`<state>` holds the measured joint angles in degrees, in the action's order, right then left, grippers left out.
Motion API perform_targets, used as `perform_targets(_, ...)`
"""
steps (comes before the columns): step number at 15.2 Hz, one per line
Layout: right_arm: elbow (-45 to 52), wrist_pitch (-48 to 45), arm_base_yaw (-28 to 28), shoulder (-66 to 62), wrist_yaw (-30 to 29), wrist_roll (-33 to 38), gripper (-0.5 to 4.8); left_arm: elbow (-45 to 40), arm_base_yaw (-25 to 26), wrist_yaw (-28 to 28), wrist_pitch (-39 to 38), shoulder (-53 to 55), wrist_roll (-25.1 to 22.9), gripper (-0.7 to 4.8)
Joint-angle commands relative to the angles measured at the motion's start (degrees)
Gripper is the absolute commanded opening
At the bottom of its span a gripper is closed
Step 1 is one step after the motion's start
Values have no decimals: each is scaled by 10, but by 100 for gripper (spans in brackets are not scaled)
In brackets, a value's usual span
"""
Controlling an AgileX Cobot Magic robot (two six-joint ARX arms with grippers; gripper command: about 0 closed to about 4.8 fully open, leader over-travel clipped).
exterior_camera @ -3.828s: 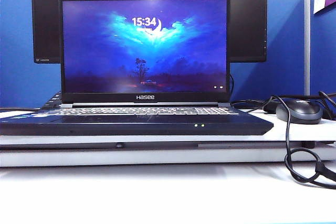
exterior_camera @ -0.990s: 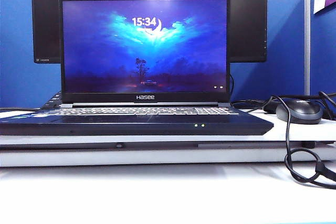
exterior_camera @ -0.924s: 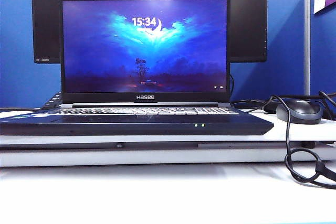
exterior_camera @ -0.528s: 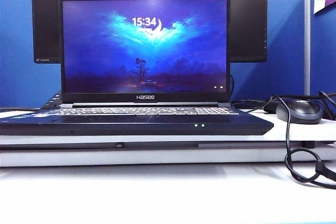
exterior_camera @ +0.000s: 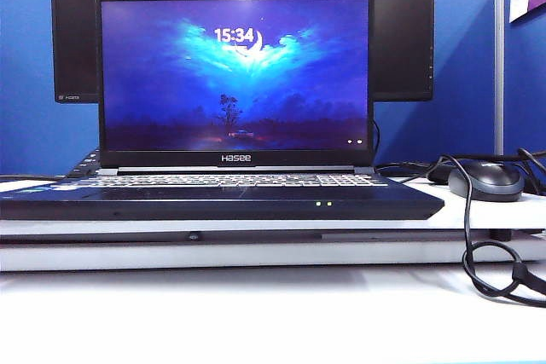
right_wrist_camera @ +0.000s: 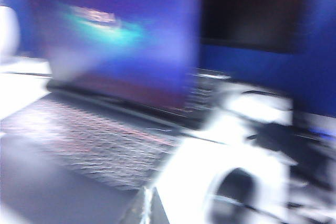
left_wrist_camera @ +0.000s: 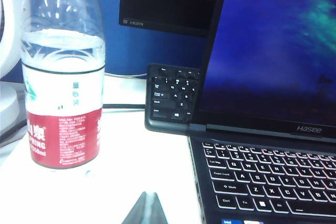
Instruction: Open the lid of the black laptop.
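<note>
The black laptop [exterior_camera: 222, 198] sits on a white shelf with its lid [exterior_camera: 235, 74] standing upright, the screen lit blue with "15:34" and "Hasee" below. Two green lights glow on its front edge. Neither gripper shows in the exterior view. In the left wrist view my left gripper [left_wrist_camera: 148, 211] is shut and empty over the white desk beside the laptop's [left_wrist_camera: 262, 182] keyboard corner. In the blurred right wrist view my right gripper [right_wrist_camera: 146, 208] is shut and empty, near the laptop's [right_wrist_camera: 79, 140] other front corner, with the lid [right_wrist_camera: 115, 40] open behind.
A large black monitor [exterior_camera: 401, 31] stands behind the laptop. A black mouse [exterior_camera: 485, 181] with looping cable [exterior_camera: 482, 270] lies at the right. A water bottle [left_wrist_camera: 63, 72] and a separate black keyboard [left_wrist_camera: 170, 98] are left of the laptop.
</note>
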<state>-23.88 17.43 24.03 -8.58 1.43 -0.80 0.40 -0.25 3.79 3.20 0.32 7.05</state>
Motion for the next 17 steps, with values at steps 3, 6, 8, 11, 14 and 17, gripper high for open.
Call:
perform_targets(3, 178, -190, -80, 19, 90, 54, -1, 0, 1, 1, 5, -1, -4, -3)
perform_targets(6, 208, -203, -137, 53, 87, 56, -1, 0, 1, 0, 5, -1, -4, -3)
perform_targets(8, 208, -200, -169, 71, 88, 57, -1, 0, 1, 1, 5, -1, -4, -3)
perform_targets(11, 208, -177, -208, 85, 89, 58, -1, 0, 1, 1, 5, -1, -4, -3)
perform_targets(14, 212, -175, -210, 85, 70, 57, -1, 0, 1, 1, 5, -1, -4, -3)
perform_targets(17, 220, -177, -210, 85, 40, 57, -1, 0, 1, 0, 5, -1, -4, -3)
